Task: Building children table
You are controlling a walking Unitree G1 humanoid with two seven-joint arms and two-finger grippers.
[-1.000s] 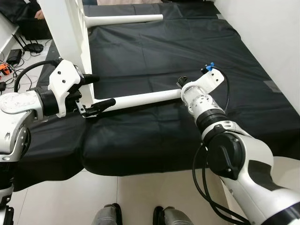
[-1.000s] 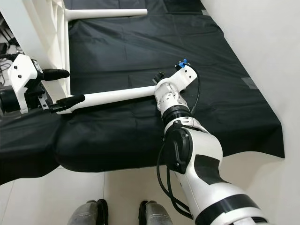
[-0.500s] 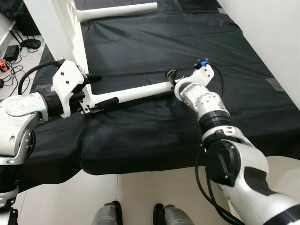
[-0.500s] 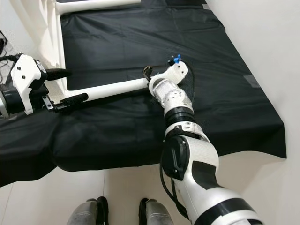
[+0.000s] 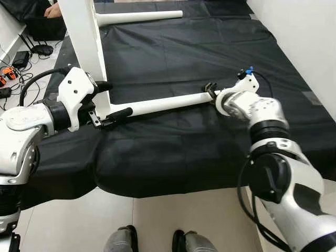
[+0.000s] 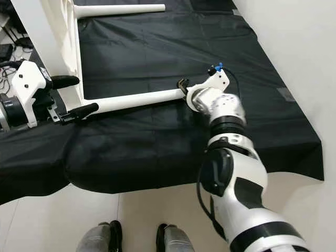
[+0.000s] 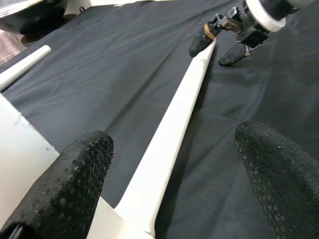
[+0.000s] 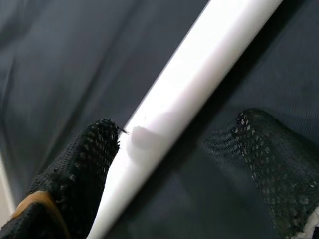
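Note:
A white table frame point(image 5: 84, 37) stands on its side at the left of the black cloth point(image 5: 178, 58). One white leg point(image 5: 163, 103) runs from its lower corner across the cloth, toward the right. My left gripper point(image 5: 118, 98) is open, its fingers straddling the joint where leg meets frame. In the left wrist view the leg point(image 7: 174, 114) passes between those wide-apart fingers point(image 7: 75, 179). At the leg's free end my right gripper point(image 5: 211, 90) is open around it; one finger point(image 8: 94, 154) touches the leg point(image 8: 184, 89), the other stands off. A second leg point(image 5: 139, 17) juts from the frame's far side.
A white wall point(image 5: 310, 42) borders the cloth on the right. Cables and small devices point(image 5: 16, 58) lie on the floor at the left, and a person's hand point(image 5: 54, 9) shows at the top left. The cloth's front edge drops near my feet point(image 5: 152, 241).
My right forearm has swung outward to the right while its gripper stays at the leg's free end. The left gripper holds its place at the joint. The camera has shifted slightly.

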